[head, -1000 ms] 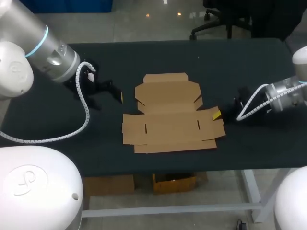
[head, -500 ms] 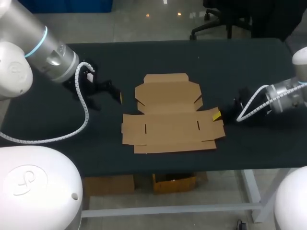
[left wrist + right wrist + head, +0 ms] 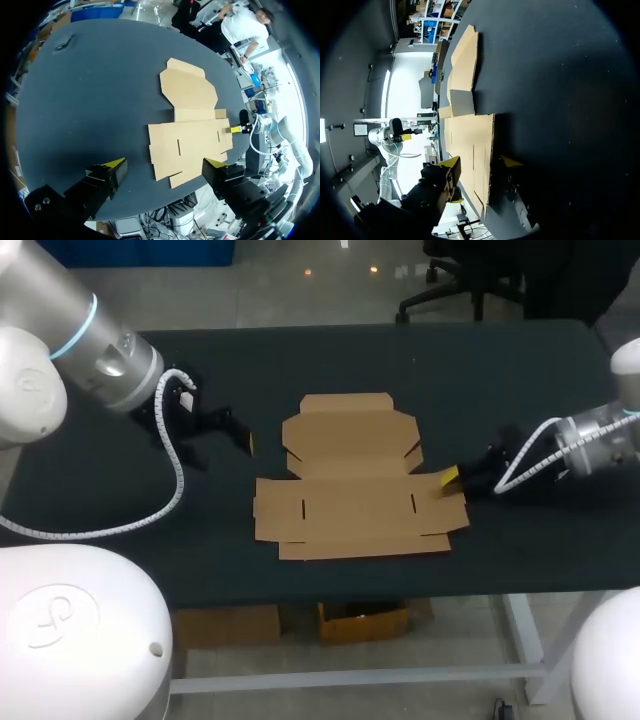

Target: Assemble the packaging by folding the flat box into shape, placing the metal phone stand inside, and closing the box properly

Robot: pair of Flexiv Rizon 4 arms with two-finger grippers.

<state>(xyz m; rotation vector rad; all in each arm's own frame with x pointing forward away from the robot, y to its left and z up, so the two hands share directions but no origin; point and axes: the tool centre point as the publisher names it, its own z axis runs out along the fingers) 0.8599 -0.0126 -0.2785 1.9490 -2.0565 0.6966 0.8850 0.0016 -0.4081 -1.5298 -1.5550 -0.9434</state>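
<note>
A flat brown cardboard box blank (image 3: 350,505) is lying unfolded near the middle of the black-covered table (image 3: 480,380), a little toward the near edge. Seen from the head camera, its widest panel, the one with two short slits, is running lengthwise from 9 o'clock to 3 o'clock. The narrower lid panel with its tuck flap is pointing away toward 12 o'clock. Small side flaps are sticking out at both ends of the wide panel, and the whole sheet is lying flat on the cloth.

The right gripper (image 3: 452,478) is sitting at the blank's 3 o'clock end, low over the table. Its yellow-tipped fingers are standing wide apart with the edge of the end flap between them, and they are not clamping it.

The left gripper (image 3: 241,436) is hovering off the blank's 9 o'clock side, apart from the cardboard and aimed toward it. Its fingers are spread wide and holding nothing, with only dark cloth beneath them.
</note>
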